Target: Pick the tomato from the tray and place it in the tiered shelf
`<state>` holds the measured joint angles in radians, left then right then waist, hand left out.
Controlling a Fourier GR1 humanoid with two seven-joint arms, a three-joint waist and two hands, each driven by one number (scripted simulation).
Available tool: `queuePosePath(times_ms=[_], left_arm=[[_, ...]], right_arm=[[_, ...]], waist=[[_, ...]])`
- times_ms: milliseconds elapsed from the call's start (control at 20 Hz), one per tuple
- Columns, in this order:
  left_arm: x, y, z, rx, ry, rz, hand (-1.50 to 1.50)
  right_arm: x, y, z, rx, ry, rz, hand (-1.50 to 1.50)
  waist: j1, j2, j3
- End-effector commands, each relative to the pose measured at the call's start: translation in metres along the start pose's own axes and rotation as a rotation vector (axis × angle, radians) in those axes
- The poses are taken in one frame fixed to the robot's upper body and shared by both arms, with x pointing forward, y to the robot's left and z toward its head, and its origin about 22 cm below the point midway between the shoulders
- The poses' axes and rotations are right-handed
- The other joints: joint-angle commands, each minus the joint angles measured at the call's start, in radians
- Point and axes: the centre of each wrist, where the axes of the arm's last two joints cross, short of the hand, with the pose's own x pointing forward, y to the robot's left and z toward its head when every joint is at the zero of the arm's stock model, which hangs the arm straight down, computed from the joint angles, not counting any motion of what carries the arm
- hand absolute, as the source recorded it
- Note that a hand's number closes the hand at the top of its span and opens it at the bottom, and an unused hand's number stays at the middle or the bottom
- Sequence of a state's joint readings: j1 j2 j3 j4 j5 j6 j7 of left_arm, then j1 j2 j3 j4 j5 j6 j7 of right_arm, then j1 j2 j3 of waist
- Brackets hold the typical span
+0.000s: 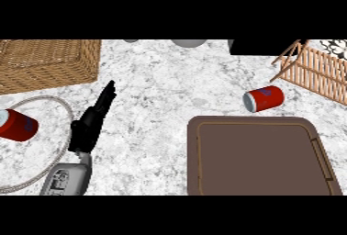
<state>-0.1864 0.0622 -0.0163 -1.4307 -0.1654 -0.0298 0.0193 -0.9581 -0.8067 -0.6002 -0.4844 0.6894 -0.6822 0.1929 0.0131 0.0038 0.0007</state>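
Brown tray [261, 158], left robot hand [92, 121] open, red can [264, 98], wooden tiered shelf [315, 69]

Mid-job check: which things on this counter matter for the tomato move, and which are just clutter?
Job: tray, no tomato showing on it; wooden shelf at right; left hand, open, holding nothing.

Clutter: wicker basket; red can on its side; second red can at the left edge.

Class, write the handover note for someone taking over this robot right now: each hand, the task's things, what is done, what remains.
Left hand: open, fingers straight, over the counter left of the tray, holding nothing.
Right hand: not in view.
Brown tray: near the front right, nothing visible on it.
Tomato: not visible anywhere.
Wooden tiered shelf: far right corner, only partly in view.
Done: cannot confirm whether the tomato has reached the shelf.
Left: locate the tomato first.
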Motion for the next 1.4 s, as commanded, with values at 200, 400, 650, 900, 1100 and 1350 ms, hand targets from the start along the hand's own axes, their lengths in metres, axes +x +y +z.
queuePosePath(times_ms=[200,400,650,900,1100,1350], left_arm=[[0.002,0.001,-0.003,0.017,0.001,-0.008,0.00],[-0.015,-0.009,0.009,0.003,0.005,0.001,0.00],[-0.004,0.004,0.007,0.030,0.010,0.009,0.00],[-0.006,0.017,0.012,0.015,0.020,0.003,0.00],[-0.005,0.012,0.012,0.058,0.028,0.001,0.00],[0.001,0.015,0.018,0.070,0.030,-0.001,0.00]], right_arm=[[0.010,-0.011,-0.006,0.101,-0.003,-0.133,-1.50],[0.044,-0.009,0.004,0.044,0.015,-0.221,-1.50],[0.038,-0.064,-0.038,-0.096,0.112,-0.430,-1.50],[0.013,-0.116,-0.065,-0.194,0.199,-0.424,-1.50],[-0.005,-0.168,-0.085,-0.127,0.341,-0.380,-1.50],[-0.052,-0.222,-0.095,-0.034,0.387,-0.261,-1.50]], waist=[[-0.009,-0.003,-0.001],[-0.013,-0.007,-0.002],[-0.016,-0.007,-0.001],[-0.023,-0.009,-0.001],[-0.045,-0.014,-0.002],[-0.072,-0.019,0.000]])
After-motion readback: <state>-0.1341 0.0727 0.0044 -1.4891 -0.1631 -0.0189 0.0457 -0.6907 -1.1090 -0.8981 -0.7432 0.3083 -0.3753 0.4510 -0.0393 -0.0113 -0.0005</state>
